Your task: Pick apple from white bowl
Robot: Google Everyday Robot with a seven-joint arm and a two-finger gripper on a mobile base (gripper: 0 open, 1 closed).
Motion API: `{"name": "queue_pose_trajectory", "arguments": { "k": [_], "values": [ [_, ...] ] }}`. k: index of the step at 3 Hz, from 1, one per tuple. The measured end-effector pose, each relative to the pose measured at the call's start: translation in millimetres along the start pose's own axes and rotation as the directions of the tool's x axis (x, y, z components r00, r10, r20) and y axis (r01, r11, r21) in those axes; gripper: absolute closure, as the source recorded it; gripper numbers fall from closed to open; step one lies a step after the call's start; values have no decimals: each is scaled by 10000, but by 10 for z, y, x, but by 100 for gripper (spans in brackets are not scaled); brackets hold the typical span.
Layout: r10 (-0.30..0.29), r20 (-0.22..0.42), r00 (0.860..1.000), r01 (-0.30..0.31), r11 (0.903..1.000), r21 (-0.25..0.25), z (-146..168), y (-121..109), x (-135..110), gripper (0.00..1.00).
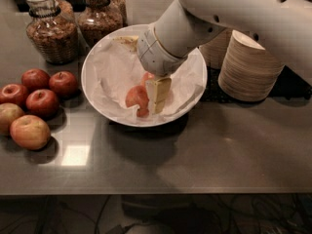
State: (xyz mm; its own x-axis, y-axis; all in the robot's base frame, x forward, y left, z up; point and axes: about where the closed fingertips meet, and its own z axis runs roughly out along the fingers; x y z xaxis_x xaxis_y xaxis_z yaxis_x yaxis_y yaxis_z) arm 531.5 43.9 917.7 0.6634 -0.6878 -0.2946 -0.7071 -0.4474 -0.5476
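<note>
Dark brushed-steel counter fills the scene, with two glass jars (51, 30) of granola at the far left and a stack of beige disposable bowls (248, 65) at the far right. Six loose apples (34, 101) sit grouped at the left edge.

The white bowl (90, 94) stands in the middle, lined with crumpled paper (114, 74). The apple (136, 97) lies in its near half, slightly left of centre. The arm (195, 23) comes in from the far right and drops steeply into the bowl, so the gripper (157, 99) is low inside it, touching or just beside the apple's right flank. Whether it has closed on the fruit I cannot tell; the wrist hides the far side.

Risks, as I judge them: a round, smooth apple gripped off-centre could squirt out leftward and roll across the paper. The loose lining may get pinched along with the fruit and lift with it, dragging or tipping the shallow bowl. A lift started before the grip is firm would likely drop the apple back.
</note>
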Motion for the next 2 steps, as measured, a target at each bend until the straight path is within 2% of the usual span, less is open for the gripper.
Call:
{"name": "queue_pose_trajectory", "arguments": {
  "k": [1,2],
  "values": [
    [320,296,9990,-319,9995,-27,161,158,-34,0],
    [429,418,9982,-427,9991,-62,232,210,-61,0]
  ]
}}
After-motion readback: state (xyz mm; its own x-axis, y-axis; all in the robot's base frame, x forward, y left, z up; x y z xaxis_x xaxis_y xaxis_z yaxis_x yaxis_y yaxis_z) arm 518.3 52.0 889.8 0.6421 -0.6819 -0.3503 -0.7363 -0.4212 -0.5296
